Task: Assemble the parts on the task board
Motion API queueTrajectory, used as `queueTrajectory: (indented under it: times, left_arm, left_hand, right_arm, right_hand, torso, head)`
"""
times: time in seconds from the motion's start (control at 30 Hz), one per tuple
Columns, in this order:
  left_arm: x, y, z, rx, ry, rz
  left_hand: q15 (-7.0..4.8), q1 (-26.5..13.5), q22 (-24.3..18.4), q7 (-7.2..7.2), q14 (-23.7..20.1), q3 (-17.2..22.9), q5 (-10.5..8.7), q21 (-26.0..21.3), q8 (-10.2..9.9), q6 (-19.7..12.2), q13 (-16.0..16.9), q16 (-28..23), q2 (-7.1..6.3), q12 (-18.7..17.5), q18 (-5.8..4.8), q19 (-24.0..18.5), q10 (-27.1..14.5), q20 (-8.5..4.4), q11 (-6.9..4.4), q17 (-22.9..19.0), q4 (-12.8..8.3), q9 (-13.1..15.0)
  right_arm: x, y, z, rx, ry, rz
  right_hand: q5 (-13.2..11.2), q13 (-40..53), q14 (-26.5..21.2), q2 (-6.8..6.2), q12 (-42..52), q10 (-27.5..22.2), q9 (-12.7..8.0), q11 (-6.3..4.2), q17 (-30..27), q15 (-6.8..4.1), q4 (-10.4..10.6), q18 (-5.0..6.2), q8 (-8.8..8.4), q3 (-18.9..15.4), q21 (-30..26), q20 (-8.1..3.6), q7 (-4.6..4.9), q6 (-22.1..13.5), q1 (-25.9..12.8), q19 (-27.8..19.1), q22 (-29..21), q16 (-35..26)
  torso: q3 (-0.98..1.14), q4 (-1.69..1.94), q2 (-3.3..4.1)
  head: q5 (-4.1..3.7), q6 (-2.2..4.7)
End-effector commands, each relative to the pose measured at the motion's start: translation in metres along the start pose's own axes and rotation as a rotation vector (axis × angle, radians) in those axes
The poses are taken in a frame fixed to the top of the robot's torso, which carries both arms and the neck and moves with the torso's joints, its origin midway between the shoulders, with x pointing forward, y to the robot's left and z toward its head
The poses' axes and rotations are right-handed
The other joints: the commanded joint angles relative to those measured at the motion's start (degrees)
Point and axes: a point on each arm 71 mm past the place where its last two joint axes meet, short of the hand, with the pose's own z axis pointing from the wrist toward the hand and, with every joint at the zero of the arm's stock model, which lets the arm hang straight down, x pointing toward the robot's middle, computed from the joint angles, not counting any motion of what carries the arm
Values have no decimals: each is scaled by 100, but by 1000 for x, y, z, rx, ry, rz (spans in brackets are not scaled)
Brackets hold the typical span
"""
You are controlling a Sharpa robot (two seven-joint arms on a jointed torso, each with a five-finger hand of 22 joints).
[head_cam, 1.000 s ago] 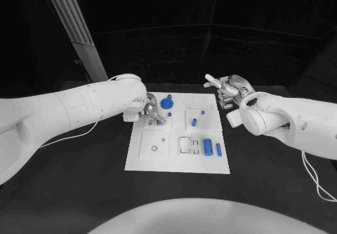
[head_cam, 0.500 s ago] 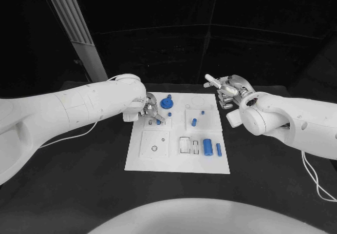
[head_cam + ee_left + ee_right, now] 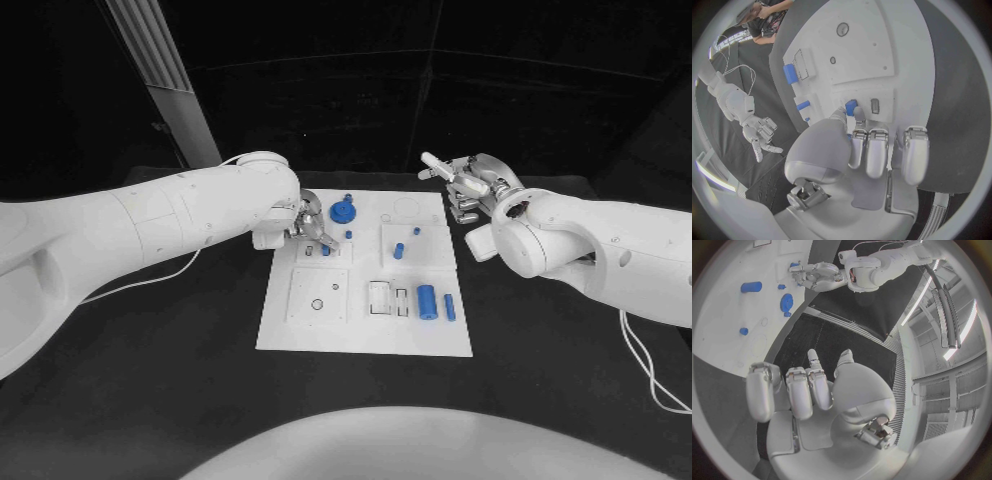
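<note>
The white task board (image 3: pixel 365 330) lies in the middle of the black table. My left hand (image 3: pixel 306 227) hovers low over its far left part and pinches a small blue peg (image 3: pixel 851 106) between thumb and fingertip, right at the board's surface beside a small slot (image 3: pixel 874 105). My right hand (image 3: pixel 470 186) hangs in the air off the board's far right corner, fingers apart and holding nothing. On the board lie a round blue part (image 3: pixel 342 211), a blue cylinder (image 3: pixel 427 300), a slim blue bar (image 3: pixel 449 306) and a short blue piece (image 3: pixel 398 250).
A raised white square with holes (image 3: pixel 319 295) sits on the board's near left, and white blocks (image 3: pixel 379 297) stand beside the blue cylinder. A metal post (image 3: pixel 159 80) rises at the back left. Black table surrounds the board.
</note>
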Motion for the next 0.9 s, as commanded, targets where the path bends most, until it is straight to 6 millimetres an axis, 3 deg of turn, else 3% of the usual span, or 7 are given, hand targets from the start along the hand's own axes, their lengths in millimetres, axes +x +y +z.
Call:
queueTrajectory:
  times: [0.03,0.5,0.73,0.9]
  left_arm:
    - [0,0,1,10,-4,4]
    - [0,0,0,22,-19,-4]
    - [-2,3,-3,36,-79,-39]
    - [-8,7,-10,73,-142,-71]
  left_hand:
    - [-12,-231,1508,8,596,-175,-21,23,-42,43,1521,17,-114,-3,-80,593,618,-18,-3,1509,-2,7]
    - [30,-1012,1508,41,596,-895,-27,23,-41,33,1521,17,-552,-3,-80,593,618,22,27,1509,-1,84]
    - [34,-1193,1508,48,596,-904,-42,23,-37,7,1521,17,-619,-3,-80,593,618,28,31,1509,-1,111]
    - [50,-1268,1508,76,596,-813,-77,23,65,-184,1521,17,-706,-3,-80,593,618,37,54,1509,-5,252]
  right_arm:
    - [0,1,0,-7,5,-1]
    - [0,1,0,-5,4,-2]
    - [0,1,0,-4,6,-2]
    - [0,1,0,-2,6,-2]
  right_hand:
    - [-28,1505,596,50,15,587,5,29,1507,28,-2,56,20,-36,26,32,50,-46,0,111,1253,14]
    - [-27,1505,596,53,15,587,5,29,1507,28,-3,56,23,-36,26,32,50,-48,5,111,1253,14]
    - [-27,1505,596,53,15,587,5,29,1507,28,-3,56,23,-36,26,32,50,-48,5,111,1253,14]
    - [-27,1505,596,53,15,587,5,29,1507,28,-3,56,23,-36,26,32,50,-48,5,111,1253,14]
  torso:
    - [-1,-1,3]
    - [1,4,-1]
    - [-1,5,-5]
    - [-4,9,-8]
  head:
    - [0,-1]
    - [-4,-1]
    - [-5,-1]
    - [-21,-1]
